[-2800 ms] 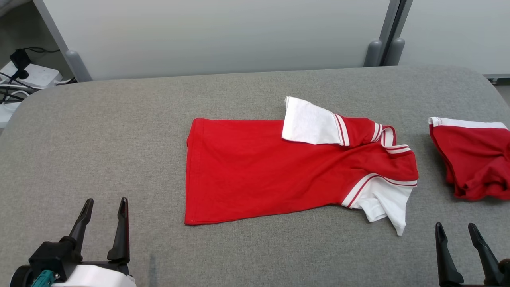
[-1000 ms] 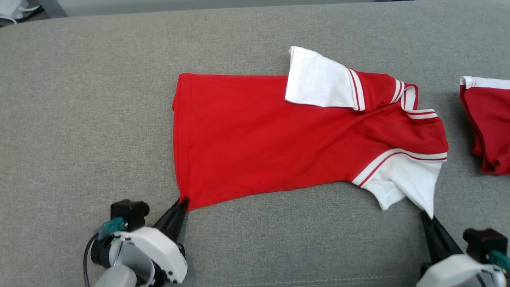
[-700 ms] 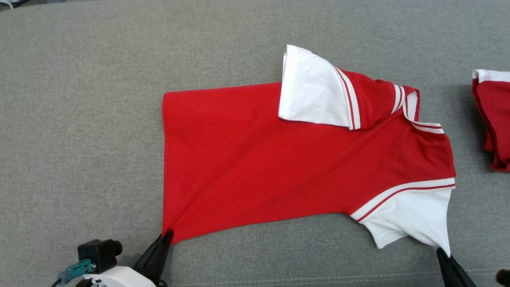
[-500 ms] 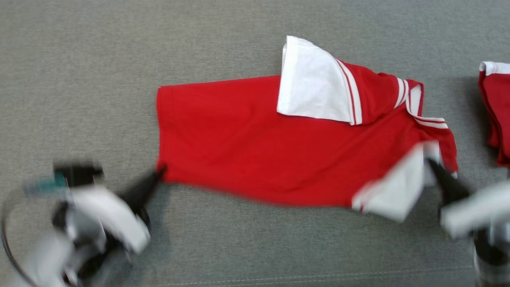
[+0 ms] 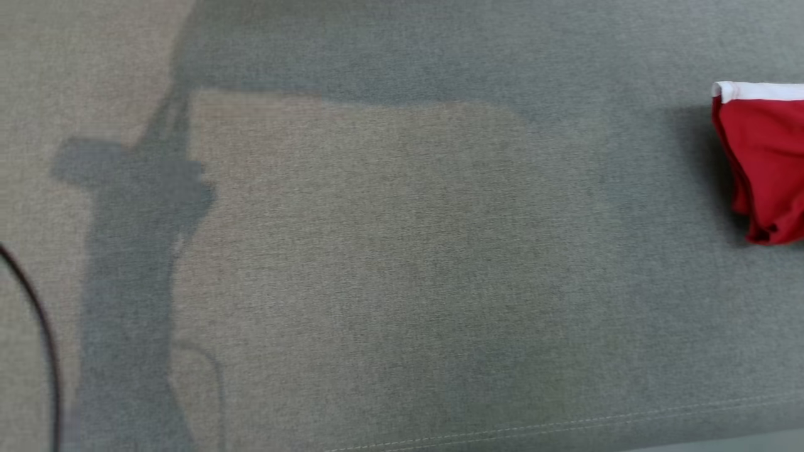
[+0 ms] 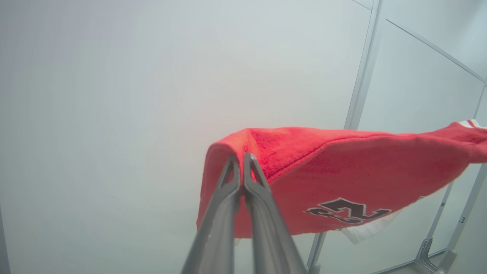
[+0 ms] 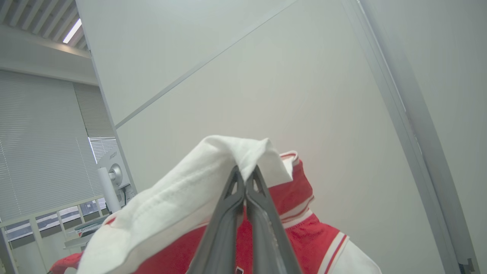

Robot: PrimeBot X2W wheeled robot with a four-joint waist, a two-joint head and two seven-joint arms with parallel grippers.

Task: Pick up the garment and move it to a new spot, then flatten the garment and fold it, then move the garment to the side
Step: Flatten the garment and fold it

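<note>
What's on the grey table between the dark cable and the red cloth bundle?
In the head view the grey fabric table is bare between the thin dark cable and the red cloth bundle.

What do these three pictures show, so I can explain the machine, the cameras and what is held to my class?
This is a wheeled robot with two arms, each ending in a two-fingered pincer. One picture looks down from its head at a grey padded surface, where another red garment lies at the right edge. The other two come from wrist cameras looking along each pincer. The left pincer is shut on a corner of a lifted red shirt; the right pincer is shut on its white sleeve.
</note>
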